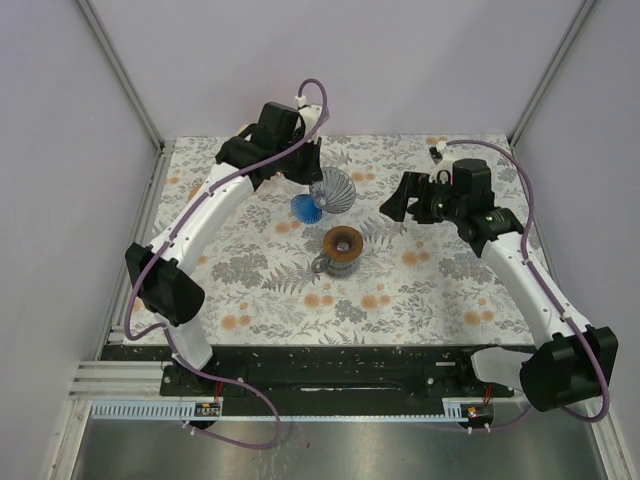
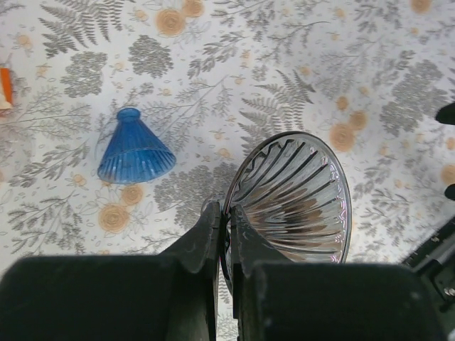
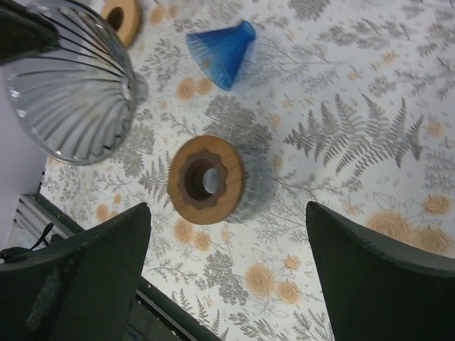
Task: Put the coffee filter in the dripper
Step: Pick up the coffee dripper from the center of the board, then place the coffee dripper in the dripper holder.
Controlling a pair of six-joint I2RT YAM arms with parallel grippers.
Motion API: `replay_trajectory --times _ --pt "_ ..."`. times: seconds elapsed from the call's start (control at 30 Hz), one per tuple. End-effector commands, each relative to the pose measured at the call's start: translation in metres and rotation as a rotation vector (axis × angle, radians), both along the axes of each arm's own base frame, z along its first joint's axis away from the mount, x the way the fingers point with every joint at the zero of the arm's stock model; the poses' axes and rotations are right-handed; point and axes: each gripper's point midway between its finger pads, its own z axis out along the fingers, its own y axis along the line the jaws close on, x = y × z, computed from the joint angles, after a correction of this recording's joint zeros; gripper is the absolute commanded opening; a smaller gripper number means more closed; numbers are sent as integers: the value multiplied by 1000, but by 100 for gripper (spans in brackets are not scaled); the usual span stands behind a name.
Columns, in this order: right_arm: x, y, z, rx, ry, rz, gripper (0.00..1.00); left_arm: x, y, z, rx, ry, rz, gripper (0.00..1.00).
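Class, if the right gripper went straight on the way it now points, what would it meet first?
Probably the wooden-ringed glass piece, which sits framed between the fingers of the open right gripper. Depth is unclear, though.

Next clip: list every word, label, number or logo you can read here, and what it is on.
No readable text.
Nothing is printed on the clear ribbed cone, the blue cone, the wood-ringed cup or the flowered tablecloth.
The small tags at the bottom of the top view are too small to read.
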Motion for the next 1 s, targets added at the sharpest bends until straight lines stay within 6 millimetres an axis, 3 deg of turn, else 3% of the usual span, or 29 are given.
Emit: replay_trajectory --times 0.0,0.1,0.23,0.33,0.5,0.6,0.7,0.83,0.97 --pt "-1 33 70 74 -162 93 96 -28 -14 39 -146 8 -86 0" --pt "1 48 86 116 -177 126 87 -42 -20 38 -199 70 -106 0" --pt "4 72 84 124 -146 164 79 -59 -27 39 -265 137 -136 0" --pt "-7 92 72 96 -99 220 74 -70 -34 32 -311 194 -171 0" --pt "-12 89 37 22 0 189 67 -81 -43 25 -363 243 -229 0" --pt "-14 90 32 11 9 192 56 -84 -49 23 -428 277 -260 0" --pt "-12 89 28 -5 15 178 37 -83 -54 19 -485 297 -278 0" --pt "-7 91 20 -26 26 182 13 -68 -51 5 -439 258 -228 0" --pt "3 95 12 -45 24 185 0 -57 -46 -14 -383 239 -179 0"
